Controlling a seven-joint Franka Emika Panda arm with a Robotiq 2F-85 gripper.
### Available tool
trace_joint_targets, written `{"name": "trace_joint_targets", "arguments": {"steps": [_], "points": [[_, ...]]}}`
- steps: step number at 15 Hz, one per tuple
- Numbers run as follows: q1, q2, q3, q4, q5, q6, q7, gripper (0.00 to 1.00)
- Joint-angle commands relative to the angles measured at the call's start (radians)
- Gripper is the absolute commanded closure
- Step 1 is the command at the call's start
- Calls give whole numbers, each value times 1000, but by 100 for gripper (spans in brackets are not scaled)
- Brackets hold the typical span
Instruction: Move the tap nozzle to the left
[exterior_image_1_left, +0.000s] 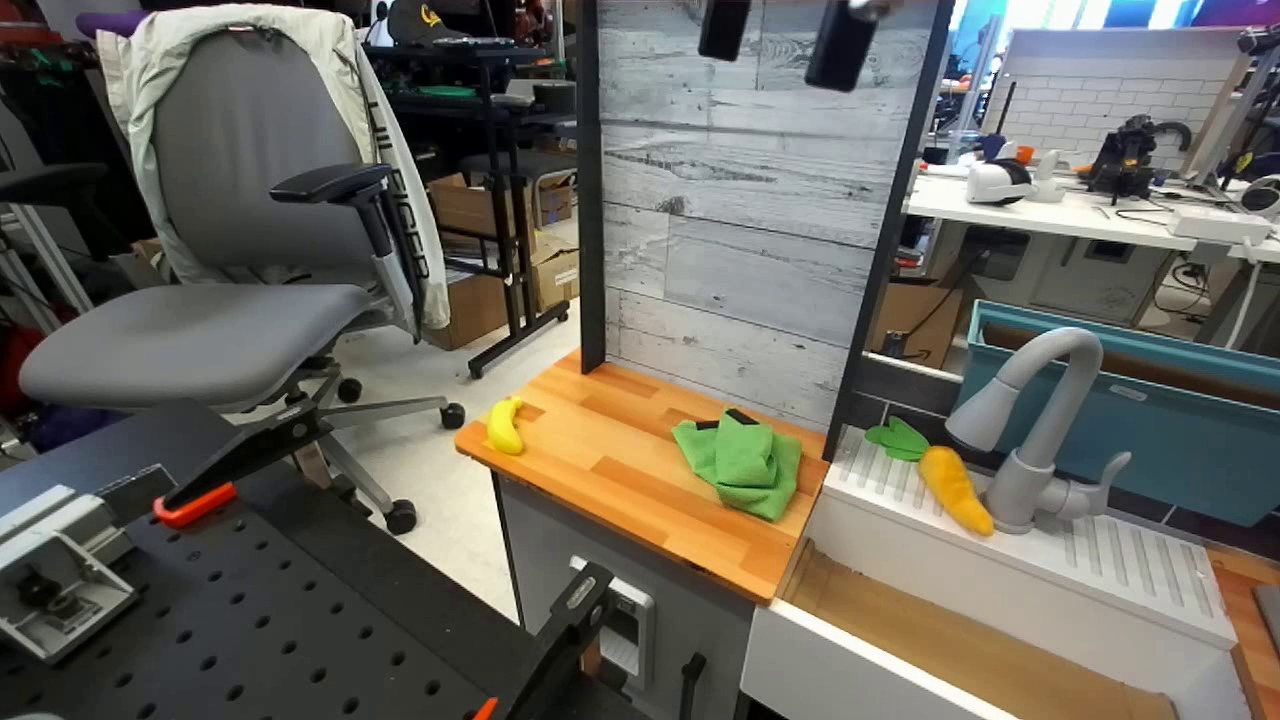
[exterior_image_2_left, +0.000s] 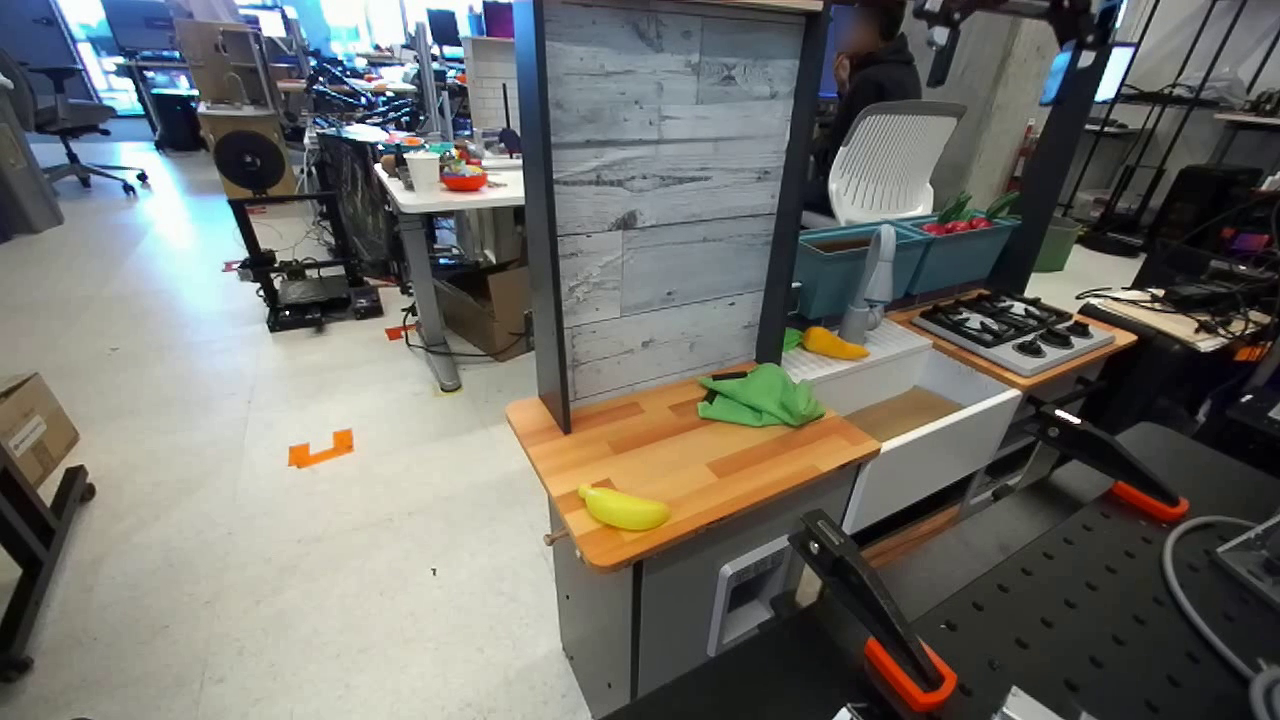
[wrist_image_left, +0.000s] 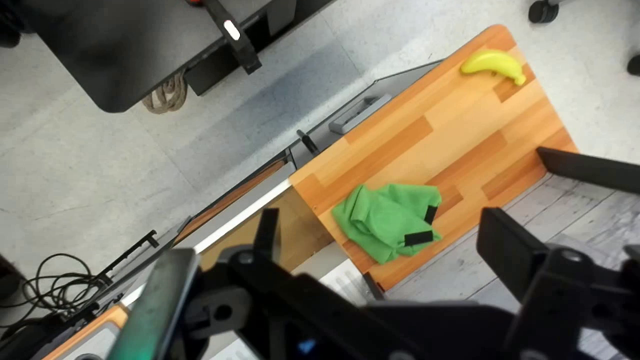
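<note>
The tap nozzle (exterior_image_1_left: 985, 412) is a grey gooseneck spout on a short base at the back of the white sink, and it also shows in an exterior view (exterior_image_2_left: 877, 268). Its arch bends so that its tip hangs above the drainboard beside the orange carrot-like toy (exterior_image_1_left: 955, 490). The wrist view does not show the tap. My gripper (exterior_image_1_left: 780, 62) is open and empty, high above the counter at the top of both exterior views (exterior_image_2_left: 1005, 70). Its spread fingers (wrist_image_left: 381, 215) in the wrist view have the counter far below between them.
A green cloth (exterior_image_1_left: 745, 462) and a yellow banana (exterior_image_1_left: 505, 427) lie on the wooden counter (exterior_image_1_left: 610, 440). A wood-plank backboard (exterior_image_1_left: 740, 240) stands behind the counter. A teal planter (exterior_image_1_left: 1180, 430) stands behind the tap. A stove top (exterior_image_2_left: 1015, 330) lies beyond the sink (exterior_image_2_left: 935, 445).
</note>
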Motion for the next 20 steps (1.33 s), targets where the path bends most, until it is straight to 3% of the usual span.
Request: {"name": "trace_joint_targets", "arguments": {"steps": [1,9,14,20], "points": [[-24,157,-31,134,-3,46,-15,0],[-75,440,-43,318,55,247,-3,0],[-101,589,-35,446,87,288,21,0],[-124,730,-36,618,109,257,70,0]]}}
